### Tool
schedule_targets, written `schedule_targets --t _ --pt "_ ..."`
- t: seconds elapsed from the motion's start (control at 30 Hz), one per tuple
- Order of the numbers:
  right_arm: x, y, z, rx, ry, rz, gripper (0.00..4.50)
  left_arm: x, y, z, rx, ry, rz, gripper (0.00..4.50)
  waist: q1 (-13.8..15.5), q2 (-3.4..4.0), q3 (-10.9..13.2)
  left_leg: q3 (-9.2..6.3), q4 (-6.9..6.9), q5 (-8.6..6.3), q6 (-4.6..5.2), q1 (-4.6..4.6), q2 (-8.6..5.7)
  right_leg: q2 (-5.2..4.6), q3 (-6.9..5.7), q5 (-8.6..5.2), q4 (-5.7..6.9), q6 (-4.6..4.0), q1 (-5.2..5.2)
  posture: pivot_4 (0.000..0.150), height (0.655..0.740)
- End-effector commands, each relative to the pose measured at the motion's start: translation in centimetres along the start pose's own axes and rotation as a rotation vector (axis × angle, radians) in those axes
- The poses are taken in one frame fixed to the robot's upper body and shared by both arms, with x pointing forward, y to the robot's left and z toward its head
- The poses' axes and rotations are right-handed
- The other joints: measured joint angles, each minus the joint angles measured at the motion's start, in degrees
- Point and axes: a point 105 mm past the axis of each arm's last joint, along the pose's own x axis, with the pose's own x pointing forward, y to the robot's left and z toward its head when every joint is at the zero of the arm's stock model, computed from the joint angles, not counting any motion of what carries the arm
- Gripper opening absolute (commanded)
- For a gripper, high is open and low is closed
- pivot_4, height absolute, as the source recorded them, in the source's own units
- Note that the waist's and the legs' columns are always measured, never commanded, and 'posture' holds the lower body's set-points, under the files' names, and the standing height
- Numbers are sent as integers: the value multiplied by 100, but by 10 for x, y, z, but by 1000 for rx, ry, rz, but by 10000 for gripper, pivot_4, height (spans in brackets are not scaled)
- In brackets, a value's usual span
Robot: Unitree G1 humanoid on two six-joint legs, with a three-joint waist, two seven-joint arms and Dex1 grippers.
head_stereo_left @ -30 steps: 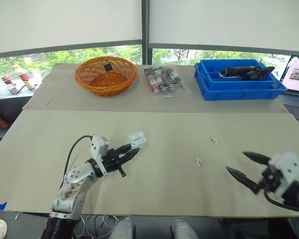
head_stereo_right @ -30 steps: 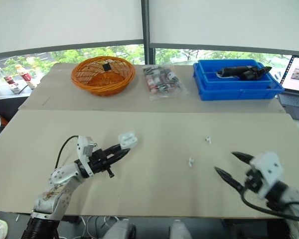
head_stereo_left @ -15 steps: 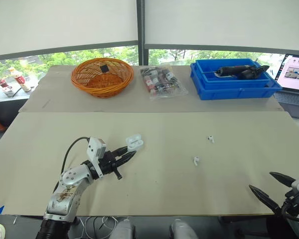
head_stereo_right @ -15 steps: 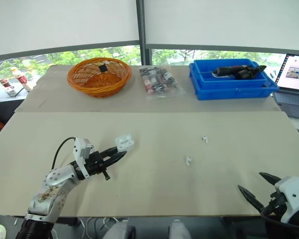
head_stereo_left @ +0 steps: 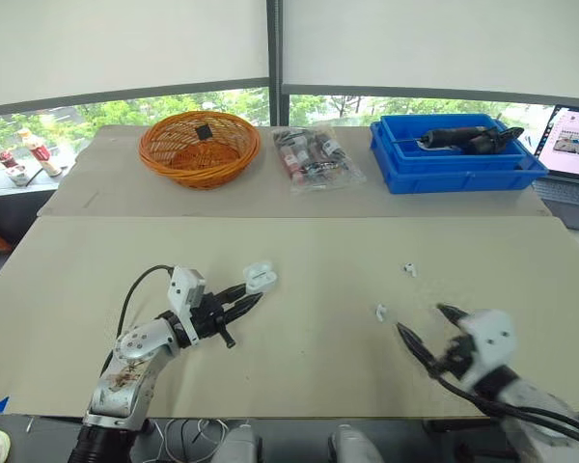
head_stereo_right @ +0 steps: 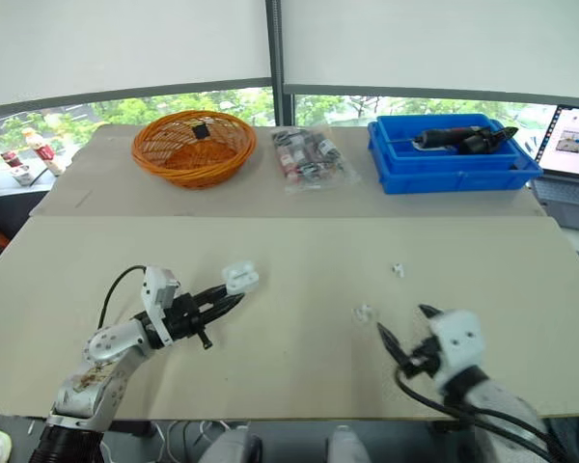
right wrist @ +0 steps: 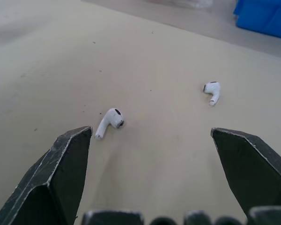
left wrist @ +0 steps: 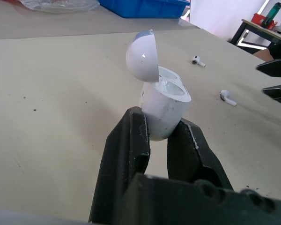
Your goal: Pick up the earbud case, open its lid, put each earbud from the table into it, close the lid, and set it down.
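My left gripper point(head_stereo_left: 252, 291) is shut on the white earbud case point(head_stereo_left: 261, 278), held just above the table left of centre. In the left wrist view the case point(left wrist: 163, 109) stands upright between the black fingers point(left wrist: 129, 145) with its lid flipped open. Two white earbuds lie on the table: the nearer earbud point(head_stereo_left: 380, 312) and the farther earbud point(head_stereo_left: 408, 269). My right gripper point(head_stereo_left: 423, 328) is open, low over the table, just right of and nearer to me than the nearer earbud. The right wrist view shows that earbud point(right wrist: 109, 121) ahead between the spread fingers and the other earbud point(right wrist: 211, 91) beyond.
Along the back of the table stand an orange wicker basket point(head_stereo_left: 200, 147), a clear bag of small items point(head_stereo_left: 312, 156) and a blue bin point(head_stereo_left: 455, 154) holding a dark tool. A laptop point(head_stereo_left: 574, 149) sits at the far right edge.
My right gripper has swung in from the table's near right edge toward the centre, ending close to the nearer earbud. The left gripper and case stay put.
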Motion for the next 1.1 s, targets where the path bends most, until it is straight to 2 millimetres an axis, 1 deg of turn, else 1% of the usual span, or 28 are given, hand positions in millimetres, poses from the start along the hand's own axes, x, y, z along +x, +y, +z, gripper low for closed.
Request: schedule_targets --t 0.03,0.13,0.23,0.4,0.57,0.6,0.63,0.8,0.93,0.97,1.07,1.1 --pt "15 10 8 0 12 -68 45000 0 -3 12 37 -35 -12 5073 3 1 0 0 0 0 0 0 0 0 0 0 1 0 0 1500 7400" --pt "30 15 5 31 41 -112 45000 0 -4 11 37 -35 -16 5073 -2 1 0 -2 0 0 0 -1 -1 -1 0 0 0 0 -2 1500 7400" --pt "41 12 1 31 69 -182 45000 2 -5 11 37 -36 -22 5073 -7 1 -1 -2 0 0 0 0 -1 1 0 0 2 0 -3 1500 7400" --pt "41 9 -8 61 126 -243 45000 1 -6 11 39 -34 -25 5073 -11 2 -1 -2 -1 0 0 -2 -1 0 -1 0 4 0 -6 1500 7400" --pt "38 22 -16 104 172 -213 45000 1 -5 9 39 -29 -25 5073 -15 1 -4 -3 -1 0 0 1 -1 1 -1 0 6 0 -4 1500 7400" --pt "38 24 -17 115 180 -208 39598 2 -6 9 39 -29 -27 5073 -19 1 -5 -2 -1 0 0 2 -1 1 -1 0 6 0 -4 1500 7400" --pt "38 24 -18 129 187 -209 37403 2 -6 9 39 -29 -28 5073 -20 0 -6 -2 -1 0 0 2 -1 1 0 0 6 0 -4 1500 7400" --pt "34 22 -21 170 208 -215 19920 2 -6 8 38 -27 -30 5073 -8 1 -8 -3 -1 0 0 3 -2 0 -1 0 5 0 -2 1500 7400" --pt "32 19 -17 158 201 -185 5997 2 -7 6 38 -24 -29 5073 -13 0 -10 -3 -1 0 0 4 -1 1 -1 0 5 0 -2 1500 7400" --pt "32 19 -14 148 196 -159 3456 2 -7 6 38 -24 -29 5073 -14 0 -10 -3 -1 0 0 4 -1 2 -2 0 5 0 -2 1500 7400" --pt "34 18 -4 89 172 -42 3398 2 -8 6 36 -23 -31 5073 -19 0 -10 -2 -1 0 0 3 -2 2 -1 0 4 0 0 1500 7400" --pt "35 15 0 46 160 7 3398 2 -9 6 35 -23 -33 5073 -19 0 -10 -1 1 0 0 4 -2 1 -1 0 3 0 1 1500 7400"
